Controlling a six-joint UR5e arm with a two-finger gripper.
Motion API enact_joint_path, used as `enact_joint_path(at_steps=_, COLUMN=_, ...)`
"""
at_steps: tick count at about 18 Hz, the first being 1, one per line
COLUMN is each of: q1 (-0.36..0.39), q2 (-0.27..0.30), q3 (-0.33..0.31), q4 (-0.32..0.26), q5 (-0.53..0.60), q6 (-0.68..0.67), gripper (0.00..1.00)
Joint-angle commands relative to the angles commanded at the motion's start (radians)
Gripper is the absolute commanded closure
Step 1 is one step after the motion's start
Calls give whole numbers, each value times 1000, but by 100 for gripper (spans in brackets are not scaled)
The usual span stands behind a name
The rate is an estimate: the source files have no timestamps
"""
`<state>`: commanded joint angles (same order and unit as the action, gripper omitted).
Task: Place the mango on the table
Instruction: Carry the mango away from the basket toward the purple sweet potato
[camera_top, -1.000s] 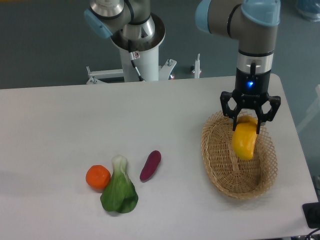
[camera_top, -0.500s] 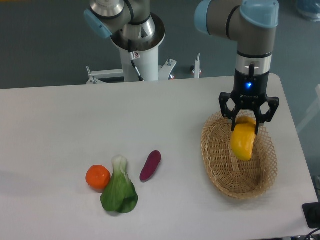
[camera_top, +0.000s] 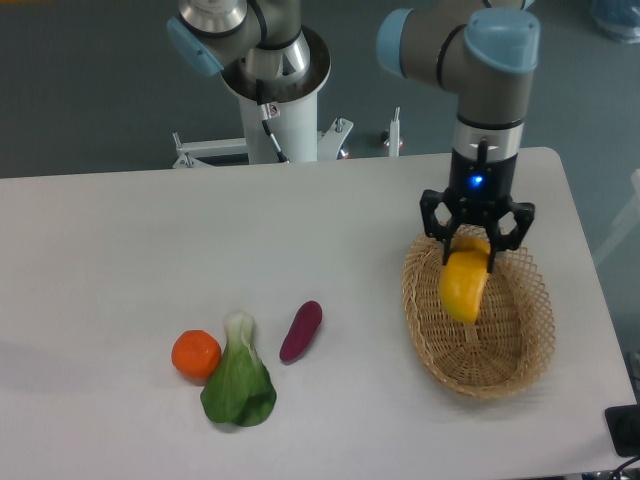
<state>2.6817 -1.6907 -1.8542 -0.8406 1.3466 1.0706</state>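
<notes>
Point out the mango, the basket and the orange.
mango (camera_top: 463, 287), fixed camera, middle of its yellow side below the fingers.
basket (camera_top: 428, 345), fixed camera, left woven wall.
orange (camera_top: 195, 353), fixed camera, centre of the fruit.

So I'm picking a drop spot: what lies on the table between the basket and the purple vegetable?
Nothing. In the camera view the white table is bare between the basket and the purple vegetable. The tool holds the mango above the basket.

Bright, even overhead light here; the table (camera_top: 120, 250) reads clean white, soft short shadows under objects, faint grey patch at near left, focus sharp throughout.
</notes>
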Motion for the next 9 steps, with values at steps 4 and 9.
enact_joint_path(at_steps=4, q1=-75, q2=74, q3=-135, q4=0, q5=49, q6=72, gripper=42)
enact_joint_path(at_steps=9, q1=-138, q2=112, q3=-227, q4=1, q5=49, q6=135, gripper=45)
